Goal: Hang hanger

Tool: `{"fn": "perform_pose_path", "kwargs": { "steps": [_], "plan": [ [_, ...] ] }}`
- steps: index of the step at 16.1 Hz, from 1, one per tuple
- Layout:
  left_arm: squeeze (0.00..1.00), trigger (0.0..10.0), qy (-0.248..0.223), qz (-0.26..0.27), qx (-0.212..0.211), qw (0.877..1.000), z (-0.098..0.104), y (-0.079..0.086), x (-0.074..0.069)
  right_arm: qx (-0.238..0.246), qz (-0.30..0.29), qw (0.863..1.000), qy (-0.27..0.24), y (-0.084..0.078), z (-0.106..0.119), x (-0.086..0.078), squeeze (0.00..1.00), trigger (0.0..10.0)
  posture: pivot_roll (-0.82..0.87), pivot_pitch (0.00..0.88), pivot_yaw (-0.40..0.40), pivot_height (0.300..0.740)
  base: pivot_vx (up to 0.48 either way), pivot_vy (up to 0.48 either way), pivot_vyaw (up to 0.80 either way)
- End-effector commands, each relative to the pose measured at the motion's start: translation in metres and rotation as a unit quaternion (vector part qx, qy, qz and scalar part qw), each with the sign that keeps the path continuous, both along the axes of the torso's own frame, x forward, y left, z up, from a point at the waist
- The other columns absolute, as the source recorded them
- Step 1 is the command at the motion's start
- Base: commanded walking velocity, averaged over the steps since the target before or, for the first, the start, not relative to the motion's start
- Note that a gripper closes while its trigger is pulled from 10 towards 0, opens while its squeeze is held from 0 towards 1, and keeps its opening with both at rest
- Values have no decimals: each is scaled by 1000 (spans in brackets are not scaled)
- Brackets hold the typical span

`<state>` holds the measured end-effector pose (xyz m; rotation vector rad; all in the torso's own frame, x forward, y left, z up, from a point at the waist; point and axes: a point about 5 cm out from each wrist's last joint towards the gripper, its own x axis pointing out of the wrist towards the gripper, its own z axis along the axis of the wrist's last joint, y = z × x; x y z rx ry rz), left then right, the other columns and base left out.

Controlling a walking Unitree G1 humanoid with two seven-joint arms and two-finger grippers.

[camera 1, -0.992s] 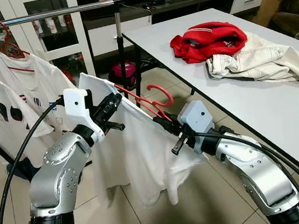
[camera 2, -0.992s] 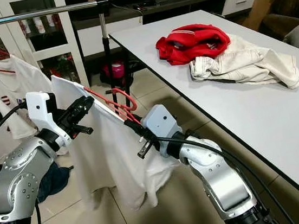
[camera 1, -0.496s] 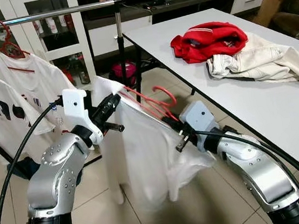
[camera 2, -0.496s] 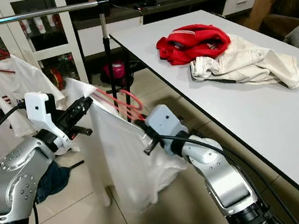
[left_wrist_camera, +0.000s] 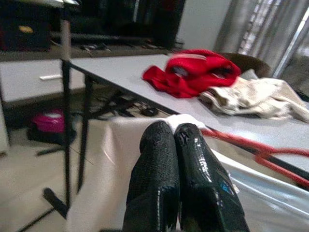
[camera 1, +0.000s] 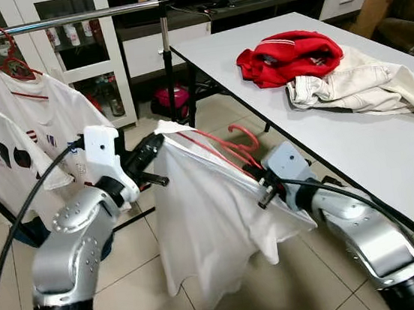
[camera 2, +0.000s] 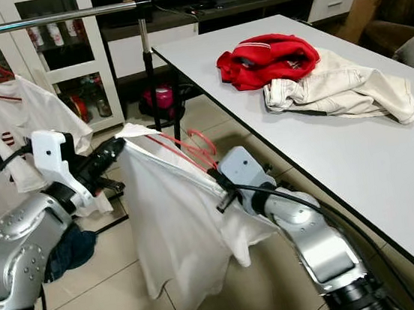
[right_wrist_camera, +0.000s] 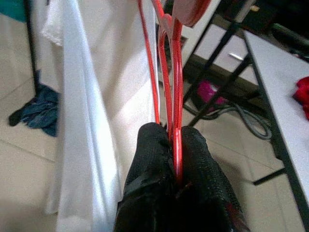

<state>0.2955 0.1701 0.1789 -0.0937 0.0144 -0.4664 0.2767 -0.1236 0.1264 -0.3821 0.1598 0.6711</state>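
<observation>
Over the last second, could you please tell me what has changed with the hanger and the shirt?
The right gripper, shut on the red hanger, drew back toward the table side, so the hanger swung that way. The white shirt now hangs fuller and lower. The left gripper still pinches the shirt's corner at about the same spot. The rail, hung shirts and the clothes on the table stayed put.
</observation>
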Motion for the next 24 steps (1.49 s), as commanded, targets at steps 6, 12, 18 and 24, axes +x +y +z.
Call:
{"fn": "perform_pose_path", "kwargs": {
  "steps": [6,12,18,24],
  "plan": [
    [0,0,-75,121,34,989,39,56,28,1,123,992,32,-7,1,-28,0,0,-135,0,-53,740,0,0,0],
    [0,0,-74,201,5,977,44,93,45,51,179,981,54,-6,6,-44,0,0,-148,0,-41,740,0,0,0],
    [0,0,-19,156,28,987,9,79,52,181,178,966,46,4,26,-46,0,0,-146,0,-41,740,0,0,0],
    [0,0,1,-239,8,971,5,-25,-18,304,-60,951,-15,5,39,6,0,0,-127,0,-51,740,0,0,0]
  ]
}}
